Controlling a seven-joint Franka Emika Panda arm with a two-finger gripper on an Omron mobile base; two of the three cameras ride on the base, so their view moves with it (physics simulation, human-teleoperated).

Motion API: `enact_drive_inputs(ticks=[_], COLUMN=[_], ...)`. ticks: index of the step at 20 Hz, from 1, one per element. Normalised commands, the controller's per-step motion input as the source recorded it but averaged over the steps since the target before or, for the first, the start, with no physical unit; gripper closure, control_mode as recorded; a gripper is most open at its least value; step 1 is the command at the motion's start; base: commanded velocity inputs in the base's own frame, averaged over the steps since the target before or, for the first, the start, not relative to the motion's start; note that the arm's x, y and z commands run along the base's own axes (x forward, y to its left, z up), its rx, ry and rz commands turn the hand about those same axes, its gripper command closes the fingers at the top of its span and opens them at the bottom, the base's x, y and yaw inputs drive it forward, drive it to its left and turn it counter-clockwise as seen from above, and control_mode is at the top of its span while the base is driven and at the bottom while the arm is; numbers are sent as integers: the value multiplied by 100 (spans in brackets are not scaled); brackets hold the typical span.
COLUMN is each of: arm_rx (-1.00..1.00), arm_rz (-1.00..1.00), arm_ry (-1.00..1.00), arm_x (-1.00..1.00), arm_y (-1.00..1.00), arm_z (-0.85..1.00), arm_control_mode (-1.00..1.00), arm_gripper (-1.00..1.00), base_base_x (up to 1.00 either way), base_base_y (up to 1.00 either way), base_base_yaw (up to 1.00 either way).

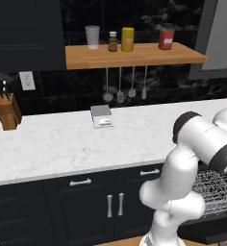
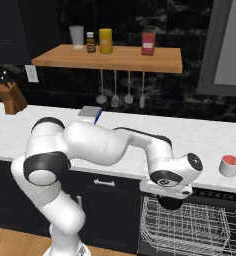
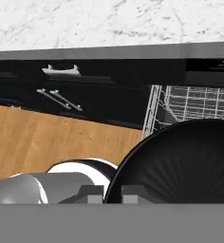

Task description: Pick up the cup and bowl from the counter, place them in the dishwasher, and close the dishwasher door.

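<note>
Gripper [image 2: 171, 201] at lower right, clamped on black bowl [image 3: 180, 161], hovering over dishwasher [image 2: 190, 225] wire rack.

no readable text anywhere, labels on the small brown shelf bottle [image 1: 113, 42] and red canister [image 1: 166, 39] too blurred

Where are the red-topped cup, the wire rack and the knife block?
cup [image 2: 229, 166]: right base view, on its white side wall.
wire rack [image 2: 190, 227]: right base view, on its grey wires.
knife block [image 1: 7, 112]: left base view, on its wooden front.
</note>
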Motion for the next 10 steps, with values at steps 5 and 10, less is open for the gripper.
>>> enact_drive_inputs(ticks=[5,10], arm_rx=[-4,-1], arm_rz=[15,6], arm_ry=[-5,1], arm_x=[-16,4], arm_y=[20,-11], arm_z=[-41,-16], arm_control_mode=[-100,-100], arm_gripper=[100,100], base_base_x=[0,0], base_base_y=[0,0], base_base_yaw=[0,0])
